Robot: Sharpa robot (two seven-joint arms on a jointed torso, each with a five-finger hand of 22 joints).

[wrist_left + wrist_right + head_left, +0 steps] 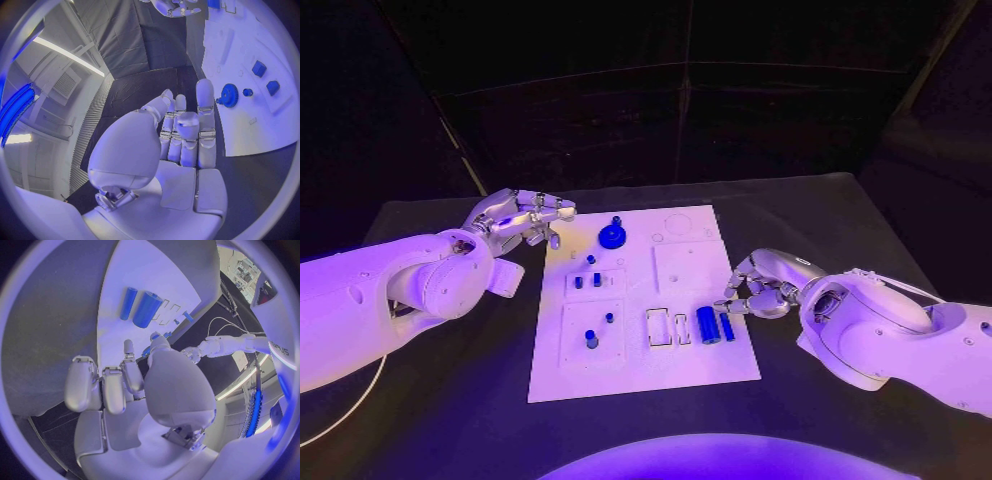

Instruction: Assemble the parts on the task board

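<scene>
Beside task board point(646, 375) right edge: right hand point(759, 295) empty, fingers loosely apart, nearest blue cylinders point(708, 325) lying lengthwise just left; left hand point(524, 218) likewise empty, farther.

task board point(262, 125) — wholly in view | small parts point(589, 283) — too tiny to ID

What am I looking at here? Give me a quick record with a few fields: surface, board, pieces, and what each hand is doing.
surface: black table
board: white task board, flat in the middle of the table
pieces: blue gear at the far end; two blue cylinders lying side by side near the right edge; smaller blue parts between
left hand: beside the board's far left corner, fingers apart, holding nothing
right hand: at the board's right edge beside the cylinders, fingers curled, holding nothing
</scene>
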